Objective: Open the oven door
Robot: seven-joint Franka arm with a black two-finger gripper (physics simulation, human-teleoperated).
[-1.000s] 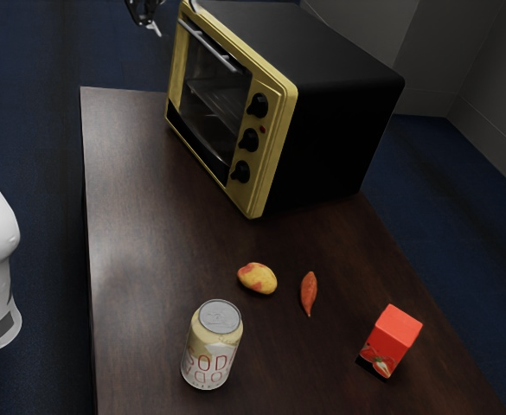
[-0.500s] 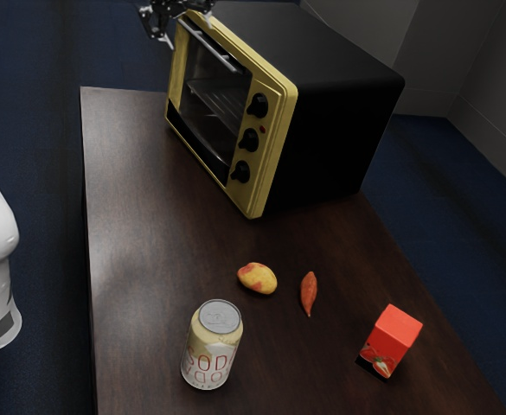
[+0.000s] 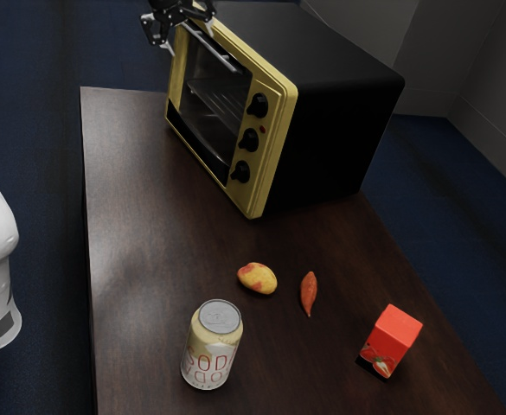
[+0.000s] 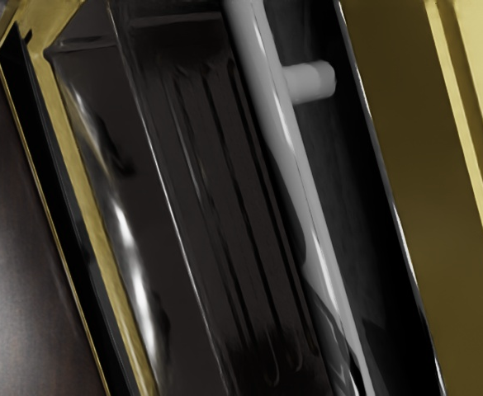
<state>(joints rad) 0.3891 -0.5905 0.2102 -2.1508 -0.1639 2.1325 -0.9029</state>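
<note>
My gripper point(image 3: 190, 40) is at the far upper corner of the oven's front, its two fingers spread apart at the far end of the door handle point(image 3: 214, 52). Whether a finger touches the handle I cannot tell. The yellow-framed oven point(image 3: 339, 95) has its glass door point(image 3: 208, 99) closed. From the wrist view, the grey handle bar point(image 4: 284, 144) runs lengthwise across the picture, with a short post joining it to the door. Beside it lies the dark door glass point(image 4: 183, 214), with the rack lines showing through.
Three black knobs point(image 3: 249, 140) line the oven front's near side. Farther along the wooden table point(image 3: 149, 251) are a yellow-red potato point(image 3: 257, 278), an orange sweet potato point(image 3: 309, 293), a soda can point(image 3: 211, 346) and a red carton point(image 3: 390, 340).
From the top edge of the exterior view, my gripper has moved toward that view's right and down, to the handle's far end. The door and the table items have not moved.
</note>
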